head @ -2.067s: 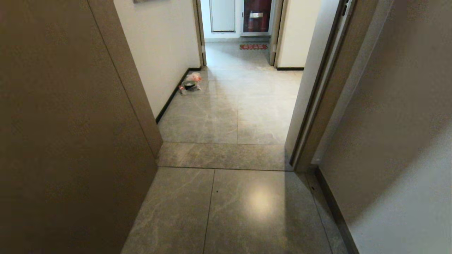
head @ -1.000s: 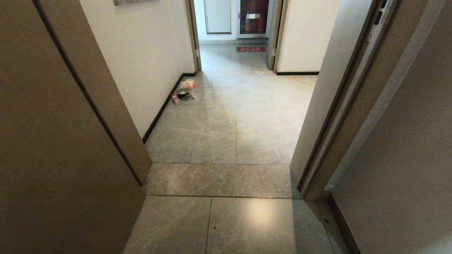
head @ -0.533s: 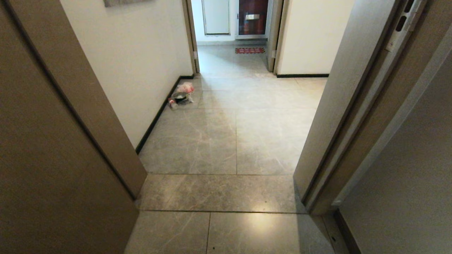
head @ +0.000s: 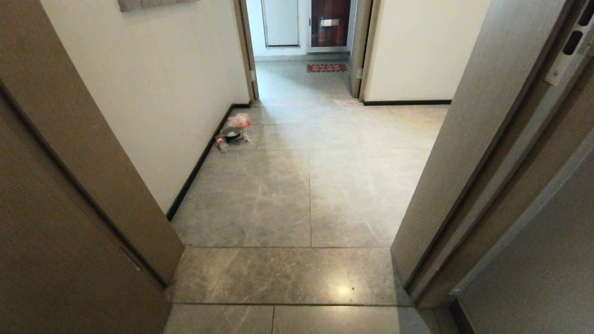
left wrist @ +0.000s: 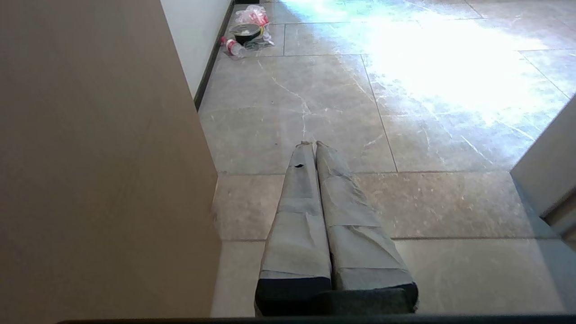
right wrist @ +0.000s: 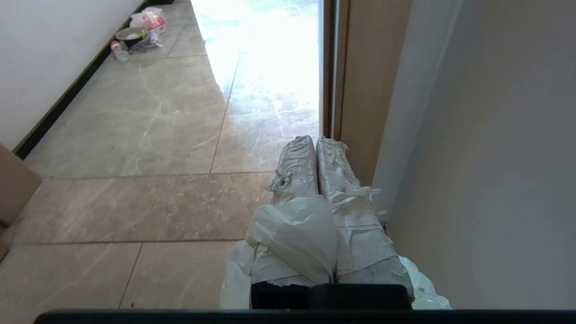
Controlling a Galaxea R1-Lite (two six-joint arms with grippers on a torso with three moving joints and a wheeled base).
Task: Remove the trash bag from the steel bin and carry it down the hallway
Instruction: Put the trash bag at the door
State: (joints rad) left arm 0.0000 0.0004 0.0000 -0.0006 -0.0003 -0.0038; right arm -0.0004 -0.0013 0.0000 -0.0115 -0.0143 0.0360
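Note:
In the right wrist view the thin white trash bag [right wrist: 297,234] drapes over my right gripper [right wrist: 315,139], whose taped fingers are shut on its plastic; more of the bag hangs below the fingers. My left gripper [left wrist: 313,144] is shut with nothing in it and points level over the grey tiles. The hallway [head: 287,185] with grey marble-look tiles runs ahead through a doorway. The steel bin is out of view. Neither arm shows in the head view.
A brown door panel [head: 69,185] stands close on the left and a door frame [head: 487,153] close on the right. By the left wall's black baseboard lie a red-and-white bag [head: 239,121], a black bowl [head: 230,133] and a small bottle [left wrist: 233,46]. A red mat [head: 326,67] lies far ahead.
The whole head view has shifted: the camera has moved forward into the doorway, so both door frames have spread outward and the litter by the wall sits lower in the picture.

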